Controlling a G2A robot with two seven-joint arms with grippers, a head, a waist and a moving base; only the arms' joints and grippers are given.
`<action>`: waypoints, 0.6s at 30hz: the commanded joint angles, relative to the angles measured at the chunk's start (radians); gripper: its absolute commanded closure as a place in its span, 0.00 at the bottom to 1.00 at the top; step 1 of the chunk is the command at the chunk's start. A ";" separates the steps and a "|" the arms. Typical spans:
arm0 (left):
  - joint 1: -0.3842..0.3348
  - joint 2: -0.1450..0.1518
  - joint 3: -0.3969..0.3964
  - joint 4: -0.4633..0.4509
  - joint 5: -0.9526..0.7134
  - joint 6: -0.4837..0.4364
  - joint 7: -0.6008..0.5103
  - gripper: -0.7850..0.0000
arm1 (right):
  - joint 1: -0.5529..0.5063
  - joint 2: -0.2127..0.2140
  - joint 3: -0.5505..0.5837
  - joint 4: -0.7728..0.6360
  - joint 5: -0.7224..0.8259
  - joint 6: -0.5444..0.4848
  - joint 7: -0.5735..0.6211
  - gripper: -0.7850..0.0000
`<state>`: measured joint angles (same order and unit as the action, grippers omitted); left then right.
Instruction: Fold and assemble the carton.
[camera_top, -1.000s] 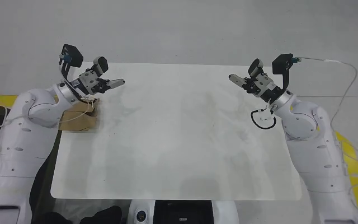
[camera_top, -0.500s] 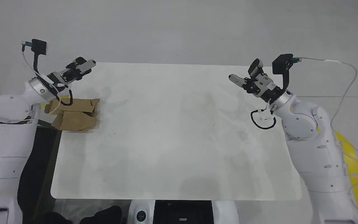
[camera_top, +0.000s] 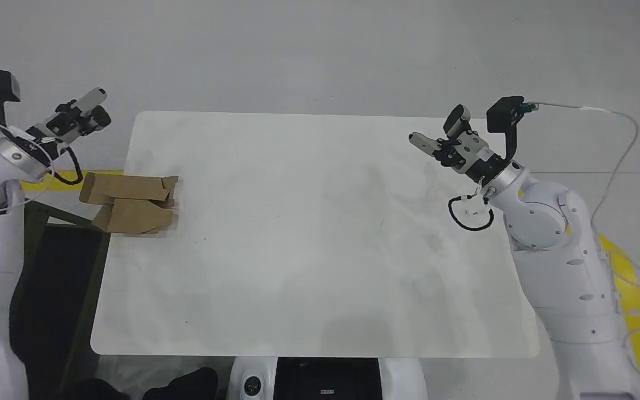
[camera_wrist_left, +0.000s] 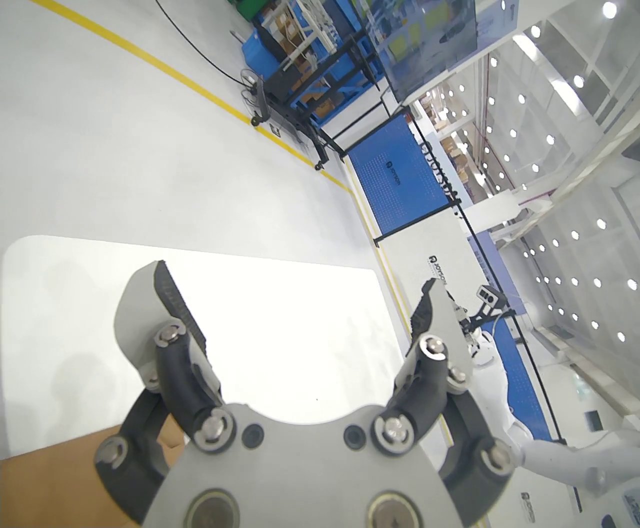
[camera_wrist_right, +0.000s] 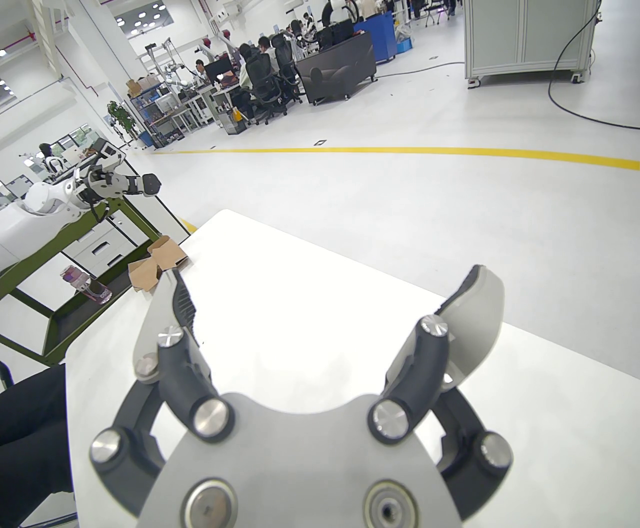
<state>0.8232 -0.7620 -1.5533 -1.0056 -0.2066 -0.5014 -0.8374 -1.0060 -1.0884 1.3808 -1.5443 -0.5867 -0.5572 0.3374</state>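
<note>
Flattened brown cardboard carton (camera_top: 128, 200) lies on the white tabletop (camera_top: 320, 250) edge, near left pincer (camera_top: 90, 105), behind its tips, well apart from right pincer (camera_top: 420, 142). Both pincers released, empty. Carton probably light, stiffish, creases easily; best grabbed by a free flap edge.

White table (camera_top: 330, 260); pink bottle (camera_wrist_right: 85, 284) on green cart (camera_wrist_right: 30, 260) beside table; yellow floor line (camera_wrist_right: 400, 151)

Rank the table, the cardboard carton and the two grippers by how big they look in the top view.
1. table
2. carton
3. right gripper and left gripper: these look about alike, so they are not ranked.
</note>
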 joint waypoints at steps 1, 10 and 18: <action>-0.014 0.003 -0.002 0.054 0.045 0.015 0.024 0.00 | 0.000 0.000 0.000 0.000 0.000 0.000 0.000 0.00; -0.085 0.016 -0.015 0.248 0.142 0.046 0.061 0.00 | 0.000 0.000 0.000 0.000 0.000 0.000 0.000 0.00; -0.137 0.032 -0.010 0.383 0.230 0.053 0.038 0.00 | 0.000 0.000 0.000 0.000 0.000 0.000 0.000 0.00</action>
<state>0.6920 -0.7313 -1.5665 -0.6393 0.0098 -0.4503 -0.8030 -1.0060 -1.0884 1.3808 -1.5443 -0.5867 -0.5572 0.3374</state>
